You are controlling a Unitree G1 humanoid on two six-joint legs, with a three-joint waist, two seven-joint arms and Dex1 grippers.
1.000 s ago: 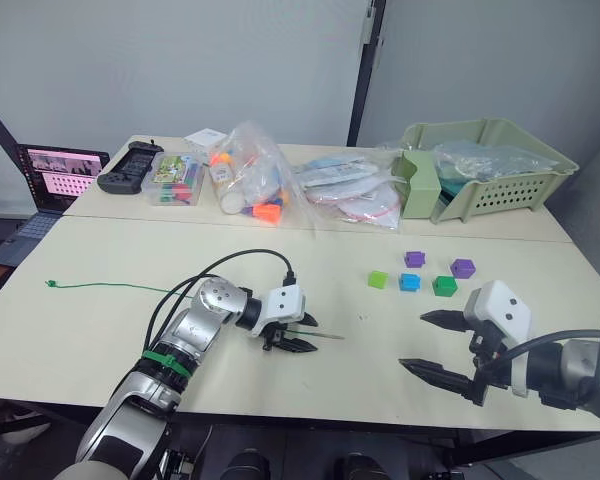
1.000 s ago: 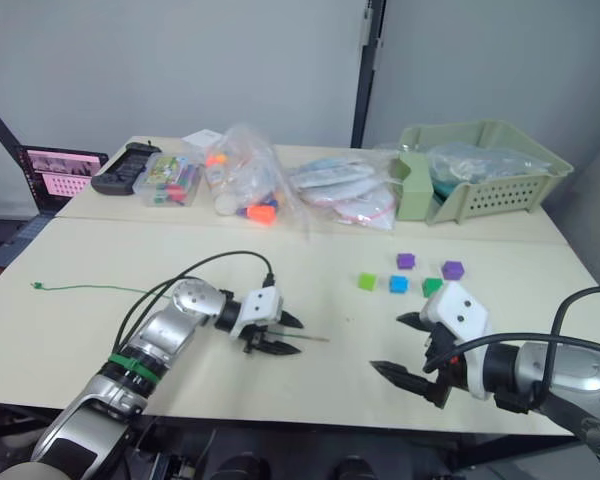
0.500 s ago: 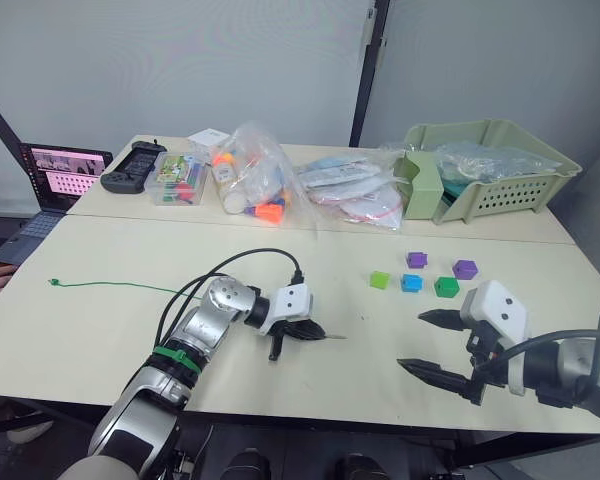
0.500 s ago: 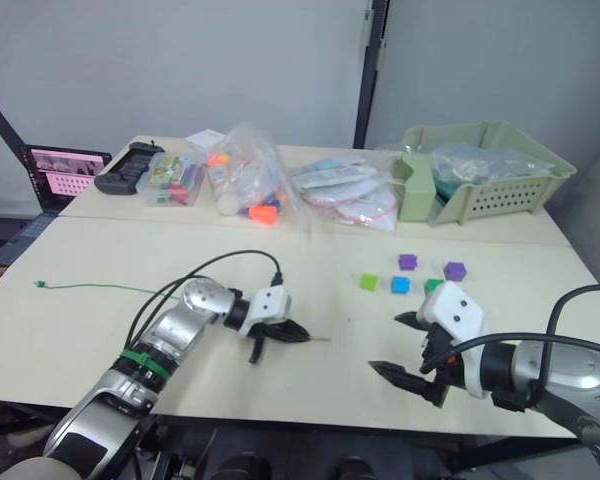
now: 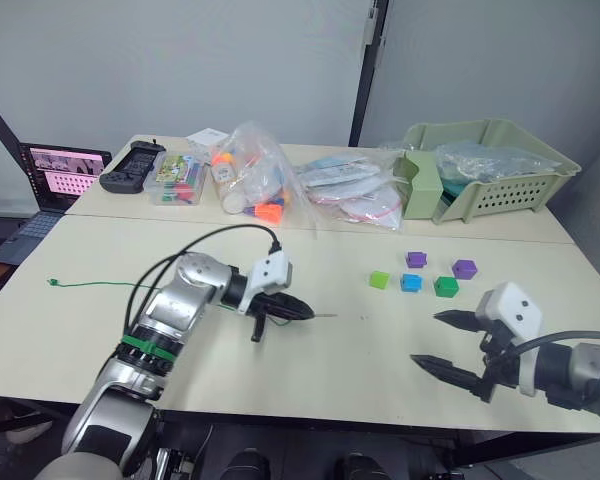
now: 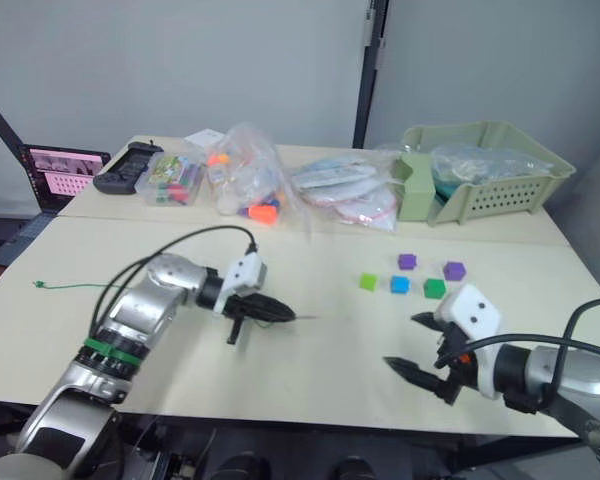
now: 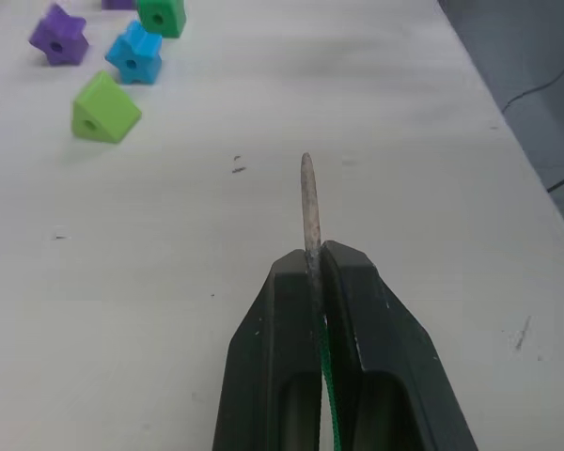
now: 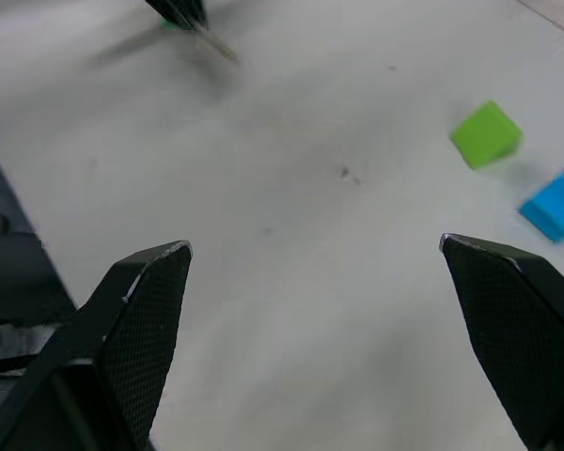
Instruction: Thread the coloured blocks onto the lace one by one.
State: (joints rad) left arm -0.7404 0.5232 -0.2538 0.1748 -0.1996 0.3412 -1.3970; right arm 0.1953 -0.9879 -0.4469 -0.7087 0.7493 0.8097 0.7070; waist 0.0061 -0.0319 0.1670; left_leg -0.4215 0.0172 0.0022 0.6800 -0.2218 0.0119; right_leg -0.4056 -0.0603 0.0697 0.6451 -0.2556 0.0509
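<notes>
Already the left gripper (image 5: 298,311) is pinched shut on the lace (image 7: 308,211) just behind its stiff tip, the cord trailing left to its knot (image 5: 51,283). If that thin needle twists between the fingers, it will likely miss a block's hole. The coloured blocks (image 5: 411,283) lie beyond the wide-open, empty right gripper (image 5: 448,343).

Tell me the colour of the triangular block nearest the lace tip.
Light green block, clearest in the left wrist view.

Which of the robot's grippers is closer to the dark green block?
Right. The right gripper hangs open just in front of the dark green block; the left gripper, shut on the lace, sits farther off.
</notes>
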